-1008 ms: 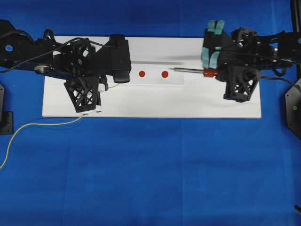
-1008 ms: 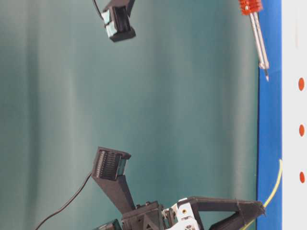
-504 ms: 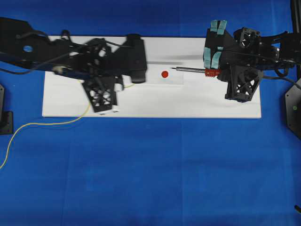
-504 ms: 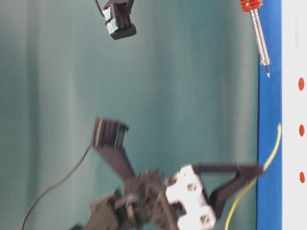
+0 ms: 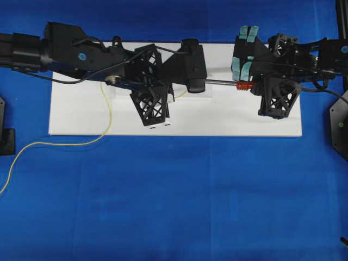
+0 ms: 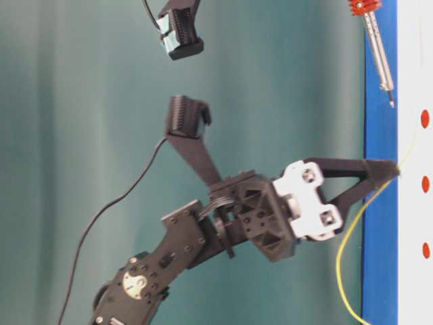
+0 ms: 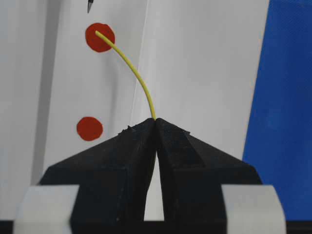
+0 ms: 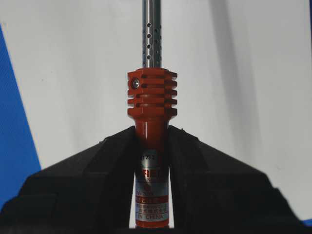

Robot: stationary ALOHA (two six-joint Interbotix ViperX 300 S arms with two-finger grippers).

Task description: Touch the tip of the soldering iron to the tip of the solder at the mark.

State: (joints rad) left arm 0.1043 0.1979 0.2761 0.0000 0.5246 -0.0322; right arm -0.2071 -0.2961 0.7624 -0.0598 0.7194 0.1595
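My left gripper [image 7: 156,120] is shut on the thin yellow solder [image 7: 138,78]. The wire curves forward and its tip lies over a red mark [image 7: 104,43] on the white board [image 7: 204,63]. My right gripper [image 8: 152,129] is shut on the orange-red handle of the soldering iron [image 8: 152,97]. Its dark point [image 7: 89,6] shows just beyond that mark, apart from the solder tip. From table level the soldering iron [image 6: 376,49] slants toward the board, and the left gripper [image 6: 392,170] points at it. Overhead, the left arm hides the marks and the iron's point.
A second red mark [image 7: 89,128] lies nearer my left gripper. The solder [image 5: 49,143] trails off the white board [image 5: 244,119] over the blue cloth [image 5: 174,206] to the left edge. Black mounts stand at both table sides.
The left arm has swung right along the board with the solder, whose tip now lies over the mark near the iron. The right gripper and iron have barely shifted.
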